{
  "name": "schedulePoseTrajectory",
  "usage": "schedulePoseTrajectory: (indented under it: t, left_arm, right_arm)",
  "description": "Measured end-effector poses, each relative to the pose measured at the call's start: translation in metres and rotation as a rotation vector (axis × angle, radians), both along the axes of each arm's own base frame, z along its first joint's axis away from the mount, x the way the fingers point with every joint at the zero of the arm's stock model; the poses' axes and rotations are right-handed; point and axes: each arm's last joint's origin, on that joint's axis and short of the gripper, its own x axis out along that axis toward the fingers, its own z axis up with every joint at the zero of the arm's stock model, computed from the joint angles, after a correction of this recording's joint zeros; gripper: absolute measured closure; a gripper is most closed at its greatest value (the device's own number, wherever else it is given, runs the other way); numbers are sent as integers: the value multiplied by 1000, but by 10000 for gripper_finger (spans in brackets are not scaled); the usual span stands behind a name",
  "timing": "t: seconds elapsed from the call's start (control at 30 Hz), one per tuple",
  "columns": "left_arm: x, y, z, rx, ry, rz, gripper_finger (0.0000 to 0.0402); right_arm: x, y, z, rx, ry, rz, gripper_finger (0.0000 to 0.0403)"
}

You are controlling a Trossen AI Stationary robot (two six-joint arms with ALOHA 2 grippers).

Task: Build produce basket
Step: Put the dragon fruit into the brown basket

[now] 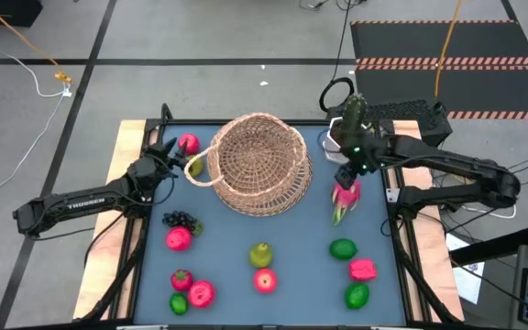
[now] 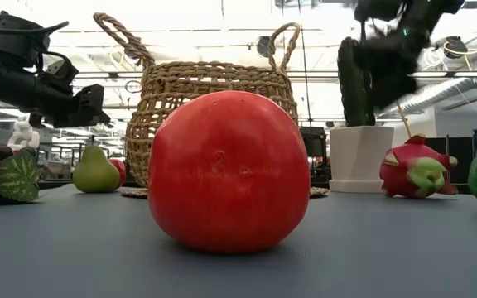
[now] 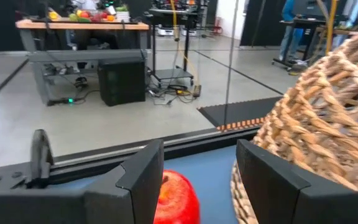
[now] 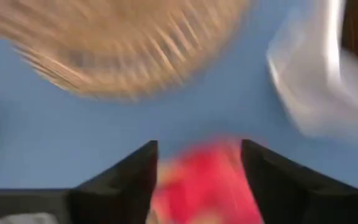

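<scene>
The tan wicker basket (image 1: 259, 165) stands upright on its base at the table's far middle, handles up (image 2: 214, 99). My left gripper (image 1: 174, 158) hovers open at the basket's left, level; a red apple (image 3: 176, 196) lies just beyond its fingers, with a pear (image 1: 193, 166) beside it. My right gripper (image 1: 349, 172) is open and points down right of the basket, above a pink dragon fruit (image 1: 344, 202). That fruit lies on the table (image 2: 416, 170), clear of the fingers. It shows blurred between the fingers (image 4: 204, 180).
A white pot with a green cactus (image 1: 346, 128) stands close behind the right gripper. Grapes (image 1: 180, 220), apples (image 1: 179, 239), a pear (image 1: 261, 254), limes (image 1: 342, 248) and a pink fruit (image 1: 362, 269) lie scattered on the near half. A red apple (image 2: 228, 170) fills the low view.
</scene>
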Motion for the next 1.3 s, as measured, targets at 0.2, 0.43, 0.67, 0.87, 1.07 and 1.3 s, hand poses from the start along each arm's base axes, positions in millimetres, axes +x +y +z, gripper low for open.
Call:
schedulePoseTrajectory:
  t: [0.2,0.43,0.67,0.87,1.07,1.3]
  left_arm:
    - [1,0,0,-12,-15,-30,197]
    - [1,0,0,-13,-16,-31,197]
    - [1,-1,-1,-20,-14,-40,197]
    - [1,-1,-1,-17,-14,-40,197]
    - [1,-1,2,14,-7,-44,197]
    - [1,-1,0,3,18,-44,197]
  right_arm:
    - [-23,6,-29,136,412,-325,94]
    - [-22,3,-28,93,281,-430,71]
    - [-26,4,-20,80,138,-526,51]
    - [-18,4,-47,219,19,-660,46]
    - [-17,4,-81,244,-1,-711,46]
    - [-19,18,-125,412,-78,-637,45]
